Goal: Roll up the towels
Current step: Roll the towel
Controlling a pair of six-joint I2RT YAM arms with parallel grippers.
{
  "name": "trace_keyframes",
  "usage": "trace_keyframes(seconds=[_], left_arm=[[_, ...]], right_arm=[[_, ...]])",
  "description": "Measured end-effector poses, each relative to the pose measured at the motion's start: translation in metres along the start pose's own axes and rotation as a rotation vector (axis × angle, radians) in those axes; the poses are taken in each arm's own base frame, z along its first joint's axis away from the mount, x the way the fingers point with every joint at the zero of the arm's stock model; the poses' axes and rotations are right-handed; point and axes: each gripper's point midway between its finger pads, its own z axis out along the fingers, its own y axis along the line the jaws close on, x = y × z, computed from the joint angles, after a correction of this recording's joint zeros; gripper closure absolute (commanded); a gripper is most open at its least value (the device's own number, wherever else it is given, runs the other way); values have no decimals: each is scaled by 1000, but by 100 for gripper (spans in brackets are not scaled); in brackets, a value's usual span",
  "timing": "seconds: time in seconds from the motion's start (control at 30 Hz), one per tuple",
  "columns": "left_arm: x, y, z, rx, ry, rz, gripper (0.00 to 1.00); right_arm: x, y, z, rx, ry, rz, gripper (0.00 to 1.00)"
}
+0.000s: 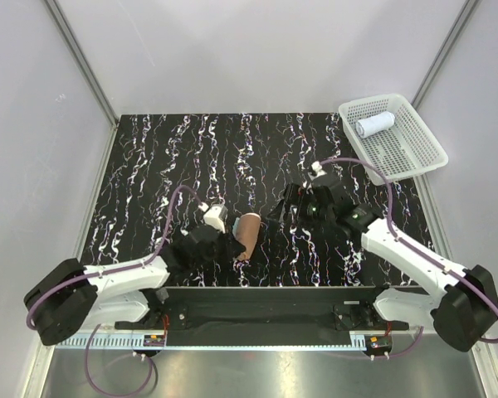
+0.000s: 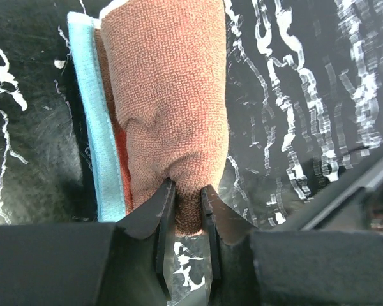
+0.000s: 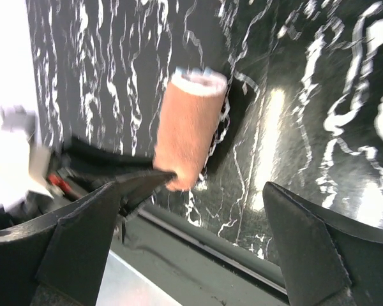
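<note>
The orange-red towel (image 1: 249,234) lies rolled into a short cylinder on the black marbled table, brown side out, teal edging (image 2: 97,127) along its left. My left gripper (image 1: 232,246) is shut on the roll's near end (image 2: 186,204), the two fingers pinching the cloth. The roll also shows in the right wrist view (image 3: 186,131). My right gripper (image 1: 289,206) is open and empty, right of the roll and apart from it. The white towel (image 1: 375,124) lies rolled in the white mesh basket (image 1: 415,153).
The basket sits at the table's far right corner, partly over the edge. Grey walls stand on three sides. The table's near edge with the black rail (image 1: 257,303) runs just below the roll.
</note>
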Motion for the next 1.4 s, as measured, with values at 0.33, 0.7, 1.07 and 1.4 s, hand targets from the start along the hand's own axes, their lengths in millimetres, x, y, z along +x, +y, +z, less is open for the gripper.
trace_keyframes(seconds=[0.33, 0.7, 1.07, 1.4], left_arm=[[-5, 20, -5, 140, -17, -274, 84], [-11, 35, -8, 204, -8, -506, 87], [-13, 52, -7, 209, 12, -620, 87], [-11, 52, -3, 252, 40, -662, 87]], right_arm=[[54, -13, 42, -152, 138, 65, 0], [79, -3, 105, -269, 184, 63, 0], [95, 20, 134, -369, 192, 52, 0], [97, 31, 150, -413, 181, 63, 18]])
